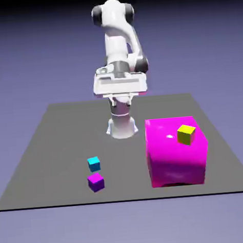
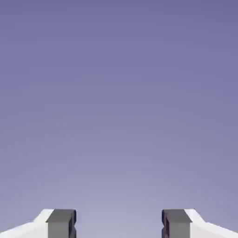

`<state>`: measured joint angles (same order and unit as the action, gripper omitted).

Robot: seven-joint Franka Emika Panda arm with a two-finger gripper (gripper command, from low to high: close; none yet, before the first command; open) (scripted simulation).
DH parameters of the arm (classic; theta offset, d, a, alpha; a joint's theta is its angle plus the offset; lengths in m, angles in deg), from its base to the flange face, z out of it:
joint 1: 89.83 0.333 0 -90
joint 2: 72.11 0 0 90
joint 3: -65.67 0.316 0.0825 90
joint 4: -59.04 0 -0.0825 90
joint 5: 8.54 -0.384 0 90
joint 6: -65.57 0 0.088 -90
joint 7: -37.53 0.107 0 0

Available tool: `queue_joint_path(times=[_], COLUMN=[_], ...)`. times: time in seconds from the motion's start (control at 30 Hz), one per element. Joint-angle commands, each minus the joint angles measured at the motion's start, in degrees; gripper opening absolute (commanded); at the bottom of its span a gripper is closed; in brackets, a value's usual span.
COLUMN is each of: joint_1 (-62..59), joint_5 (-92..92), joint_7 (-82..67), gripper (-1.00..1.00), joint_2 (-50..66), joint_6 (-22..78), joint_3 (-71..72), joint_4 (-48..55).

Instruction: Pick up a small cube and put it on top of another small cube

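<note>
No teal-green small cube shows in either view; it is hidden or out of sight. My gripper [image 1: 120, 88] hangs high above the table's far side, well away from every cube. In the hand view the gripper [image 2: 118, 224] is open, its two grey fingertips [image 2: 61, 223] wide apart with nothing between them and only the blue-violet backdrop ahead.
A big magenta cube [image 1: 176, 152] stands at the exterior view's right, with a small yellow cube [image 1: 186, 134] on its top. A small cyan-blue cube [image 1: 94, 163] and a small purple cube [image 1: 96, 181] sit close together on the grey table [image 1: 48, 150], left of centre.
</note>
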<state>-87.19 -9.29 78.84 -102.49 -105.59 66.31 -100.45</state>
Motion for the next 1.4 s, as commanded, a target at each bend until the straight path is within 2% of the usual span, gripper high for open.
queue_joint_path(times=[0.0, 0.6, 0.83, 1.37], joint_1=[2.08, 35.08, 32.27, 11.88], joint_5=[-0.11, 5.57, 20.26, 57.96], joint_7=[1.11, 24.19, 23.73, 10.11], gripper=[0.0, 0.0, 0.0, 0.0], joint_2=[1.94, 37.94, 50.86, 76.04], joint_6=[2.42, 46.68, 60.35, 82.27], joint_3=[0.41, 12.8, 27.11, 60.33], joint_4=[1.93, 34.33, 35.49, 30.82])
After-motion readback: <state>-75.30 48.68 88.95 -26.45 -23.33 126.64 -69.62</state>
